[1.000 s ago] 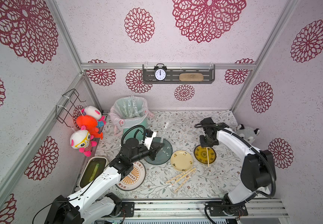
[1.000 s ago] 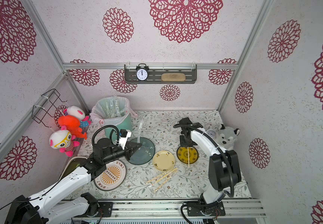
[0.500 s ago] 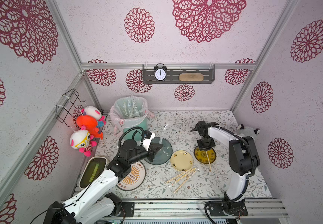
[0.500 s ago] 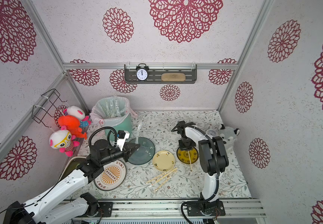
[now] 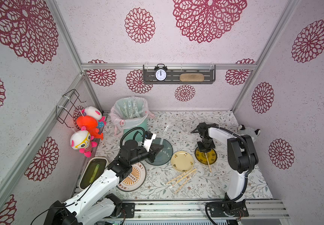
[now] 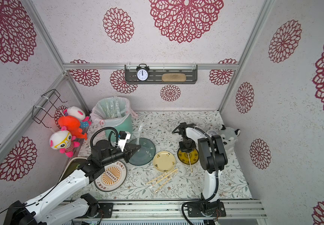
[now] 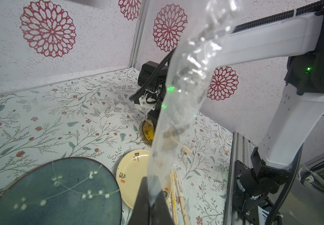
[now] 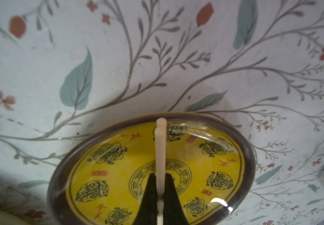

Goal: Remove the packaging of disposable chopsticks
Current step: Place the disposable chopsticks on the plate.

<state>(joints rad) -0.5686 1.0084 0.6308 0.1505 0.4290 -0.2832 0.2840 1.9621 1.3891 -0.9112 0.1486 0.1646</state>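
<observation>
While the left claw (image 7: 151,191) stays out over the teal plate (image 5: 166,158), its tips are pressed together on 1 end of a clear plastic sleeve (image 7: 178,109). From that pinch the crinkled sleeve runs toward 12 o'clock in both top views (image 5: 165,134) (image 6: 139,132), its far end free.

At 3 o'clock of the bench (image 5: 225,185) the right claw (image 8: 160,179) points straight down over the dark yellow plate (image 8: 215,165) and pinches a pair of bare chopsticks (image 8: 160,148). In the right wrist view 1 end of the sticks reaches the plate's rim. In a top view the pair (image 5: 207,162) crosses the plate and passes its 6 o'clock rim; whether that end touches the bench I cannot tell.

Between the 2 plates lies a cream plate (image 5: 182,161). Just beyond its 6 o'clock edge a heap of chopsticks (image 5: 182,178) lies on the bench, some of them inside clear wrapping.

At 11 o'clock stands a green bin (image 5: 135,128) with a pink liner (image 5: 118,116), and more sleeves (image 5: 130,107) are inside it.
</observation>
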